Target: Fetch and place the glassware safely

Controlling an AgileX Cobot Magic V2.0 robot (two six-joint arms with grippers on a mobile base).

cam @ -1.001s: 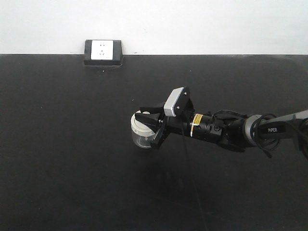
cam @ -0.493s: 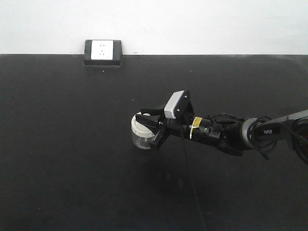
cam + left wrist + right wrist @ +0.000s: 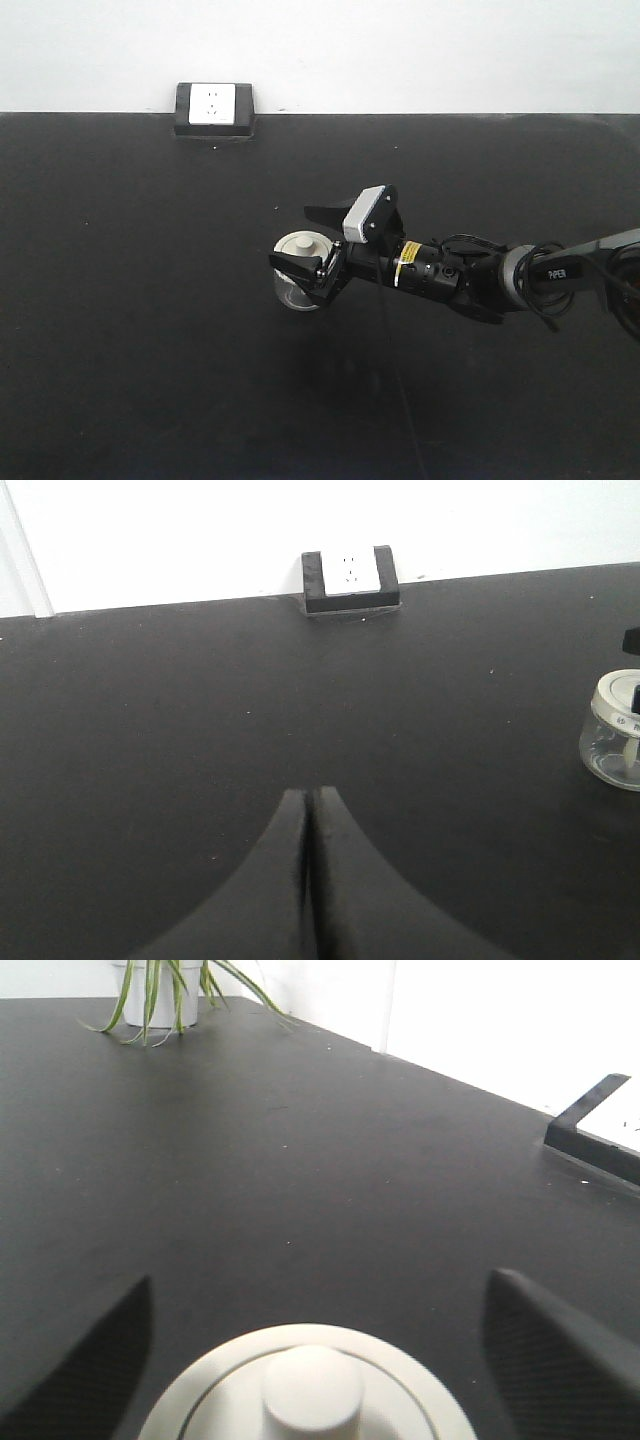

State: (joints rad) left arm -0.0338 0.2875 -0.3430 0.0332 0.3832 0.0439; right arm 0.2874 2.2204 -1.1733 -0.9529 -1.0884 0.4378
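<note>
The jar [image 3: 299, 272] stood on the desk [image 3: 130, 300] near its middle, well clear of every edge. The right gripper [image 3: 305, 240] had its jaws spread wide, one finger on either side of the lid [image 3: 305, 1390], touching nothing. The left gripper [image 3: 308, 880] was closed and empty, nearer the front edge. Releasing looked like the step in hand; to do it well, the right arm should draw straight back and level, so neither finger clipped the knob [image 3: 311, 1388]. The jar was squat clear glass, likely slippery; its round cream lid was matte, the desk dull black.
</note>
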